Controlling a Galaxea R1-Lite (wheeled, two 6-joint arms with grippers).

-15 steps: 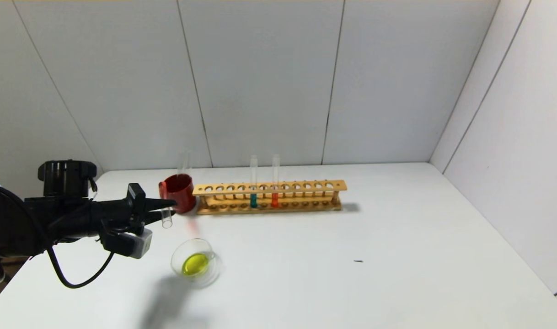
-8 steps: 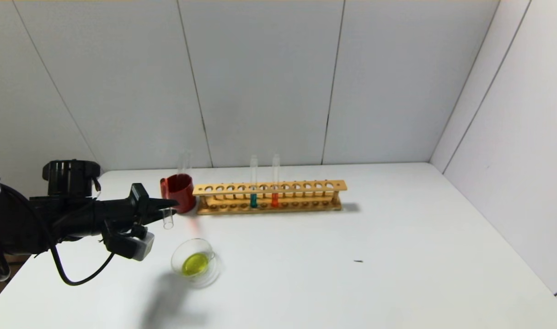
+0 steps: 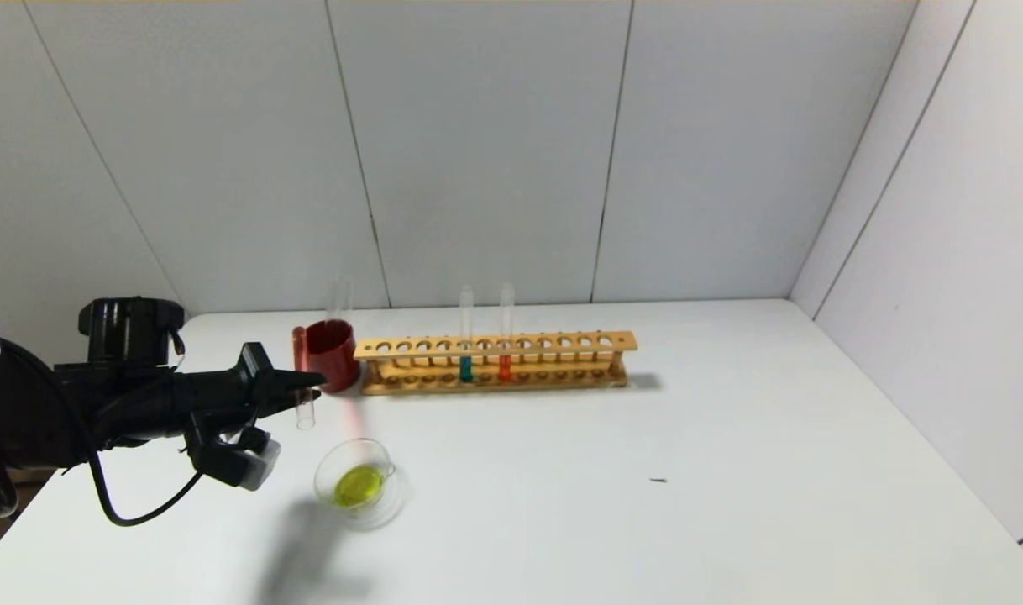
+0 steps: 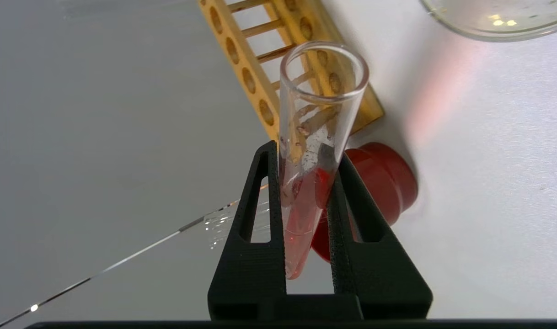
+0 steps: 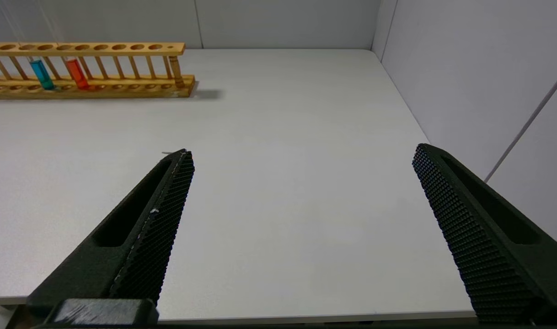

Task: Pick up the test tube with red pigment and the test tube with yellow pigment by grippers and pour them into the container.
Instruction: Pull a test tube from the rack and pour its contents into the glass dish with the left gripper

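Observation:
My left gripper is shut on the test tube with red pigment, held above the table between the dark red cup and the container. In the left wrist view the tube sits between the fingers, red liquid at its closed end, open mouth pointing away. The container, a low clear glass dish, holds yellow liquid; its rim shows in the left wrist view. No tube with yellow liquid is in view. My right gripper is open and empty over bare table.
A dark red cup with an empty clear tube stands left of the wooden rack. The rack holds a teal tube and a second red tube. White walls close the back and right.
My left gripper has rolled a little, and the held tube has turned slightly with it. The dish and rack have not moved.

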